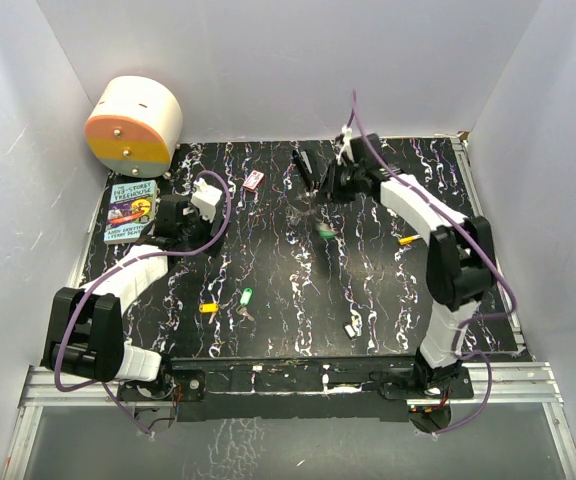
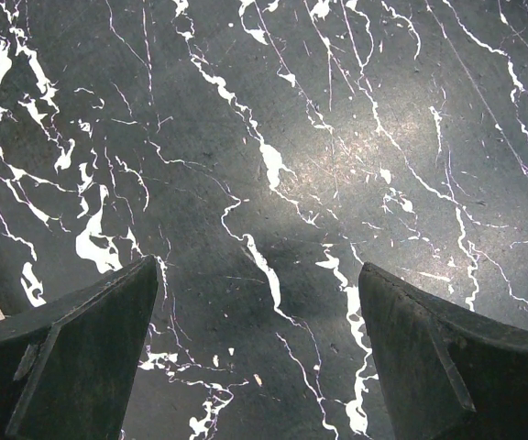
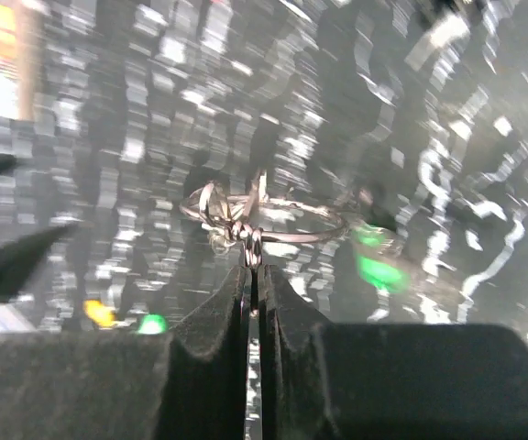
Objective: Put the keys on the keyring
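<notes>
Holding item: the right gripper (image 3: 253, 264), fingers pressed fully together, pinching the keyring (image 3: 238, 223) at one point on its wire. The ring stands out beyond the fingertips, lying roughly flat, lifted over the far middle of the table (image 1: 388, 290).

Item already on the ring: a green tag (image 3: 379, 271) dangling at its right side. Blurred; the key it belongs to cannot be made out.

Loose items, top view:
- key with green oblong tag (image 1: 246, 297), lying flat toward the near middle, long axis roughly near-to-far with a slight tilt
- yellow tag (image 1: 208, 308) just to its left
- the green tag's small key (image 1: 244, 314) just nearer the bases; its outline is too small to read

Left gripper (image 2: 257, 275): jaws spread wide, nothing between them, only marbled table below. It sits at the far left, near a book (image 1: 131, 210).

Governing relation: the loose keys lie nearer the bases than both grippers, between the two arms and well apart from the held ring. The left gripper looks somewhat closer to them and is free, so judged the likelier one to fetch a key.

Hard to tell: the right wrist view is smeared, so the ring's split end and the bits knotted at the pinch are unclear. The loose keys show there only as coloured blobs
</notes>
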